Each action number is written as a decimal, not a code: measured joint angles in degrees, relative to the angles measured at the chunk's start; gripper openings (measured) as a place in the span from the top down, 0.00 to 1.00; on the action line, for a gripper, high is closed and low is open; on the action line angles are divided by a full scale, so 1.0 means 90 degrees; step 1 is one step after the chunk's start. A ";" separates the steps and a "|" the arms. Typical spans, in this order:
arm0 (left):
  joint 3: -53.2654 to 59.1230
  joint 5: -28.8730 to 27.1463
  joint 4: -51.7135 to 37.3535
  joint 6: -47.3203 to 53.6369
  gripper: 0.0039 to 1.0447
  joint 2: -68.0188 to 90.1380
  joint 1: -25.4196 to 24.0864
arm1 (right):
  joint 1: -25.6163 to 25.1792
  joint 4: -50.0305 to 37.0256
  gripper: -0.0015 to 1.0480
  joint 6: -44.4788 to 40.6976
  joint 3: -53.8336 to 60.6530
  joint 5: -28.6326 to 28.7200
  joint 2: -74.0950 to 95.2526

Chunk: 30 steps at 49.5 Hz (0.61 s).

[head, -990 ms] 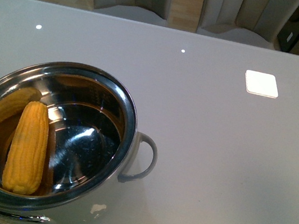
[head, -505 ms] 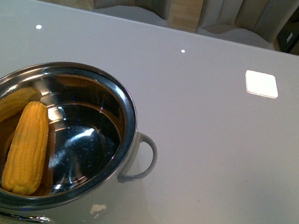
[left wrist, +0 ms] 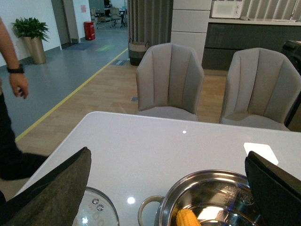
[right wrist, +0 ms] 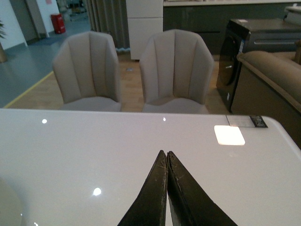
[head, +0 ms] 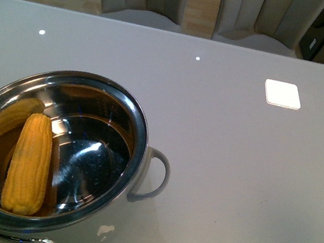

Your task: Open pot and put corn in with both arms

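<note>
The shiny steel pot (head: 140,124) stands uncovered at the front left of the white table, a pale loop handle (head: 156,176) on its right side. The yellow corn (head: 28,162) lies inside it against the left wall, with its reflection beside it. In the left wrist view the pot (left wrist: 207,181) with the corn tip (left wrist: 187,218) lies between the wide-apart fingers of my open left gripper (left wrist: 171,188), which holds nothing. My right gripper (right wrist: 165,153) is shut and empty above bare table. Neither arm shows in the front view.
The glass lid (left wrist: 96,209) lies flat on the table beside the pot. A white square (head: 283,93) sits at the table's far right. Two grey chairs (left wrist: 170,80) stand behind the table, and a person (left wrist: 11,94) stands on the floor beyond its corner.
The front view has shifted slightly, so the pot and table appear a few pixels lower. The corn stays put in the pot.
</note>
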State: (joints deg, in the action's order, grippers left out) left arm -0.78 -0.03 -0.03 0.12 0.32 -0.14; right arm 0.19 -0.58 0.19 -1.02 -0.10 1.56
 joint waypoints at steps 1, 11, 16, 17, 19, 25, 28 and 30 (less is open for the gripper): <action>0.0002 0.0002 0.0000 0.0000 0.07 0.0000 0.0000 | 0.0000 0.0019 0.98 0.0000 0.0000 0.0000 -0.0083; 0.0002 0.0002 0.0000 0.0000 0.07 0.0000 0.0000 | 0.0000 0.0053 0.98 0.0000 0.0000 -0.0002 -0.0131; 0.0002 0.0002 0.0000 0.0000 0.07 0.0000 0.0000 | 0.0000 0.0053 0.98 0.0000 0.0000 -0.0002 -0.0134; 0.0002 0.0002 0.0000 0.0000 0.07 0.0000 0.0000 | 0.0000 0.0053 0.98 0.0000 0.0000 -0.0002 -0.0134; 0.0002 0.0002 0.0000 0.0000 0.07 0.0000 0.0000 | 0.0000 0.0053 0.98 0.0000 0.0000 -0.0002 -0.0134; 0.0002 0.0002 0.0000 0.0000 0.07 0.0000 0.0000 | 0.0000 0.0053 0.98 0.0000 0.0000 -0.0002 -0.0134; 0.0002 0.0002 0.0000 0.0000 0.07 0.0000 0.0000 | 0.0000 0.0053 0.98 0.0000 0.0000 -0.0002 -0.0134; 0.0002 0.0002 0.0000 0.0000 0.07 0.0000 0.0000 | 0.0000 0.0053 0.98 0.0000 0.0000 -0.0002 -0.0134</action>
State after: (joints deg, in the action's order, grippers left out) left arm -0.75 -0.01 -0.03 0.12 0.32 -0.14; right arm 0.19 -0.10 0.19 -1.02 -0.12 0.36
